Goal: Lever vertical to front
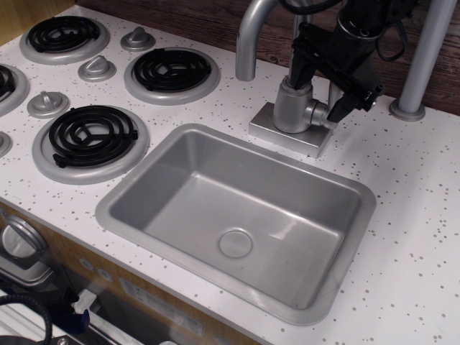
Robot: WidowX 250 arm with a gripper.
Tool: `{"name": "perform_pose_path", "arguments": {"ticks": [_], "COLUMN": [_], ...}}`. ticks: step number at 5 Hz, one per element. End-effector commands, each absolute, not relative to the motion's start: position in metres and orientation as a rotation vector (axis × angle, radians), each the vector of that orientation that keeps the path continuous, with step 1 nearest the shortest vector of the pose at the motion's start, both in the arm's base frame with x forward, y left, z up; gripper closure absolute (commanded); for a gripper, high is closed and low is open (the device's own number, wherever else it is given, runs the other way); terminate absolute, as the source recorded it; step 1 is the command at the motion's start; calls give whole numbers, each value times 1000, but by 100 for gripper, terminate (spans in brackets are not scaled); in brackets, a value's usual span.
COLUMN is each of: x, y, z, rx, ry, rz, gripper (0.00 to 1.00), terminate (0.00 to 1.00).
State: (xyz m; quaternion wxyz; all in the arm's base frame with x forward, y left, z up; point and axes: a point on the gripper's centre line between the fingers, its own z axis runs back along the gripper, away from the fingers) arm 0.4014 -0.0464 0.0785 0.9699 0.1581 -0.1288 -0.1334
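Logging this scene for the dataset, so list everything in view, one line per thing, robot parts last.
sink: one, silver-grey, centre of the counter, round drain in its floor
faucet: one, silver, behind the sink on a square base, curved spout rising out of frame
lever: one, silver-grey, mostly hidden behind the gripper at the faucet's right
burners: four seen, black coils in silver rings, left
stove knobs: three full, silver-grey, between the burners
counter: one, white, speckled
pole: one, grey, back right
gripper: one, black, open, straddling the lever
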Motion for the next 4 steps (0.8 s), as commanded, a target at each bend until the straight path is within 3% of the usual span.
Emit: {"name": "perform_pose_path", "arguments": {"ticks": [1,3,4], "x": [419,430,427], "y": [-51,-56,-56], "z": [104,104,104], "rx": [319,309,316], "ry": [-349,-353,-338], "rz": [-306,-323,-318], "gripper": [0,0,100], "terminate": [0,0,0]}}
